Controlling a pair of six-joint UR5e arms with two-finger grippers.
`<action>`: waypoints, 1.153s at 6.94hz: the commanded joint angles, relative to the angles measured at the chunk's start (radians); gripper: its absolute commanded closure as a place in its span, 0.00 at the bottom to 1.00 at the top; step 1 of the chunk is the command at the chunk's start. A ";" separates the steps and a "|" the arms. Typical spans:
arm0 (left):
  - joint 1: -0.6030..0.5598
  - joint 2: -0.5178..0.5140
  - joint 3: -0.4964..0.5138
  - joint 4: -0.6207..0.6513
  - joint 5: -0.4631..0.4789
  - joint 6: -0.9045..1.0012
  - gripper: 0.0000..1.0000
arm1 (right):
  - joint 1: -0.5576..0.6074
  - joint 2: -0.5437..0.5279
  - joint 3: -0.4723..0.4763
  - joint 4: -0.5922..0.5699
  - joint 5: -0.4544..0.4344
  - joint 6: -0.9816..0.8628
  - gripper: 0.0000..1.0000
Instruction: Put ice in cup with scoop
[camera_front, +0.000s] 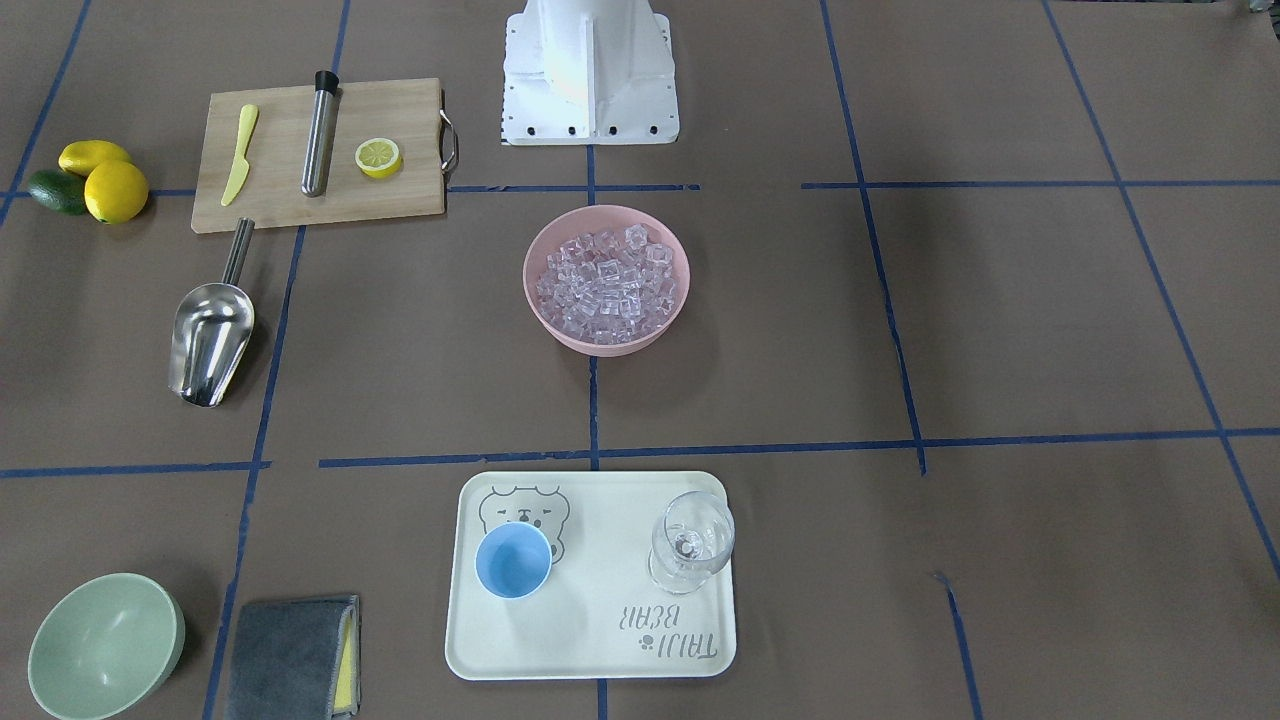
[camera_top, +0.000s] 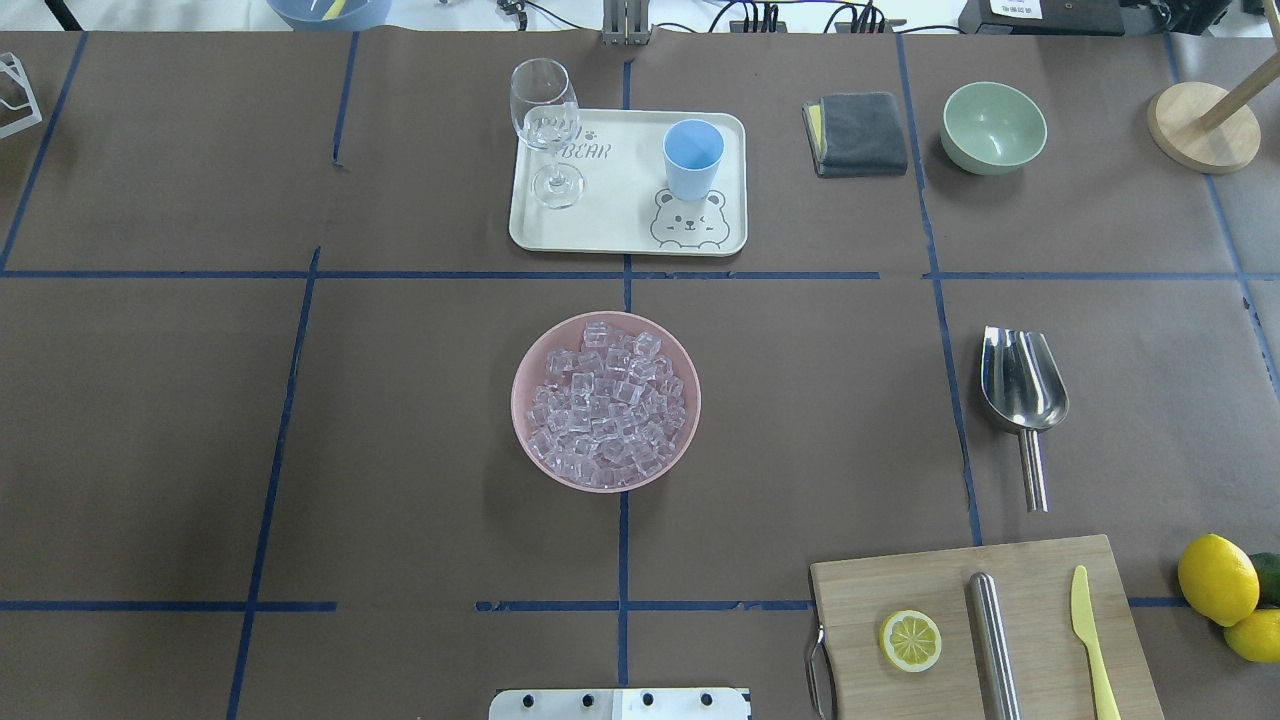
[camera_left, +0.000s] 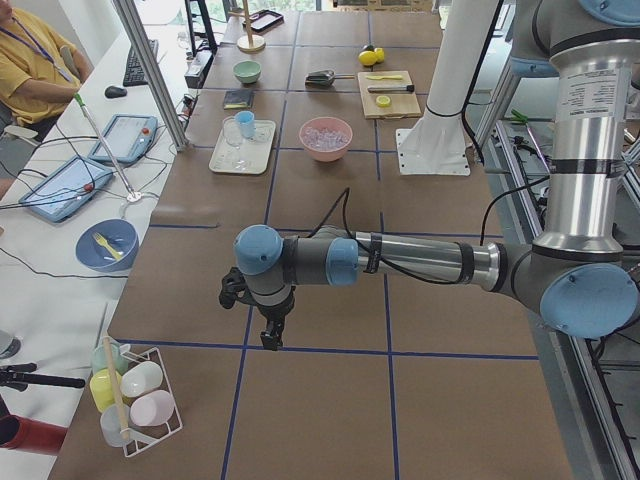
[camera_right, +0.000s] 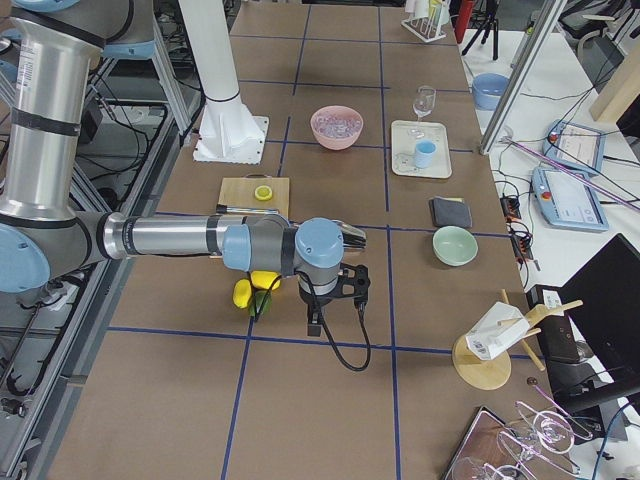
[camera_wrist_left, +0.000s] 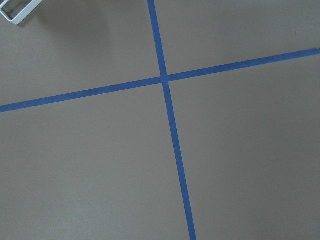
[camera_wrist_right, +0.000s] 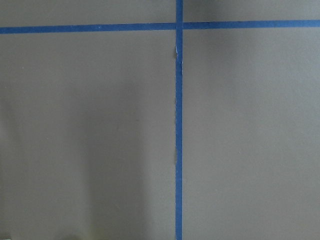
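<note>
Task not started, I'm sitting at the pre-grasp step. My left gripper is hanging over bare table far off to my left, and my right gripper is hanging over bare table far off to my right. Both are showing only in the side views, with the fingers wide open. Both wrist cameras are seeing mostly brown paper and blue tape, with the corner of a white rack in the left one.

The scoop is lying flat on the table on my right side, trough up, handle pointing back toward my base, nothing touching it. The ice is piled in the pink bowl at table centre. The cup is standing upright and empty on the tray, past the bowl, with a wine glass beside it.

I'm judging the next move as the right arm's: travelling in over the scoop handle, coming down with the fingers spread either side of it, then closing.
</note>
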 joint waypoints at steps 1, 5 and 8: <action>0.001 0.000 -0.008 -0.003 0.002 0.002 0.00 | 0.000 0.000 -0.002 0.000 -0.003 0.002 0.00; 0.002 -0.029 -0.034 -0.009 0.003 -0.003 0.00 | 0.000 0.090 -0.020 0.001 -0.005 0.002 0.00; 0.009 -0.166 -0.003 -0.021 -0.003 -0.009 0.00 | -0.011 0.152 -0.017 0.001 0.001 0.017 0.00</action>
